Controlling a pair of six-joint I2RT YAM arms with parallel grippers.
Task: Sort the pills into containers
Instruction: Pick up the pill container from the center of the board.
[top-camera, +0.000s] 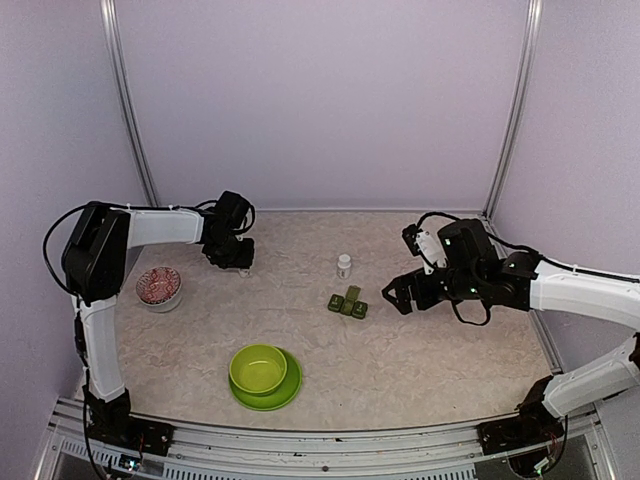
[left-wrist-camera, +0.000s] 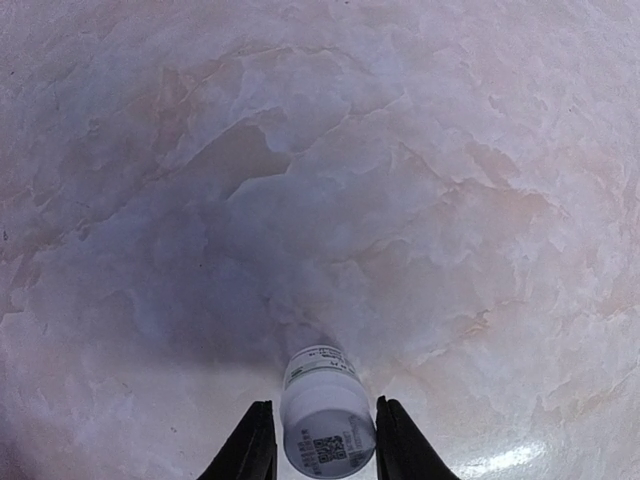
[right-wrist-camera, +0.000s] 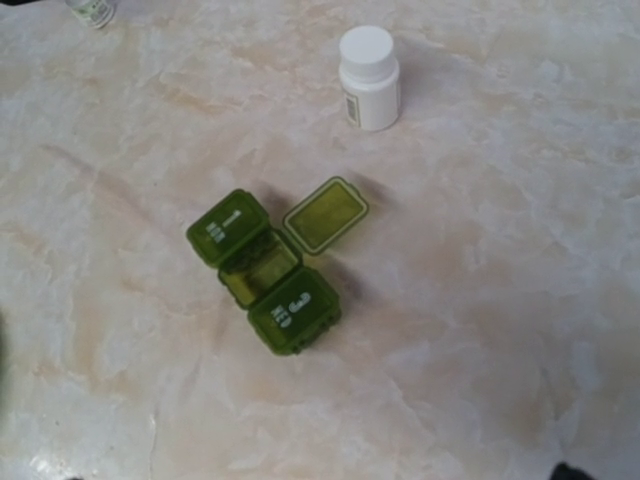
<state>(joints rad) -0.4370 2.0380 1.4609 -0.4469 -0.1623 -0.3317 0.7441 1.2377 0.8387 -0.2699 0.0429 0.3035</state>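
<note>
While the lime-green bowl is sitting on its plate nearest the arm bases, the pill box is lying farther in, near the middle of the marbled table. The right gripper is hovering just to the right of that box, apart from it, with its jaws spread wide and nothing between them. In the right wrist view the pill box is showing three compartments in a row. The ones marked 1 and 3 are closed, and the middle one is standing open with its lid flipped out to the side.

Just beyond the box a white bottle is standing upright with its cap on, clear of both arms. Off to the left a patterned bowl is resting beside the left arm.

Farthest back, the left gripper is reaching down to the table, well apart from the pill box. Its wrist camera is showing a small bottle between the two fingers — they are flanking it closely on either side. Whether they are actually pressing on it cannot be told.
</note>
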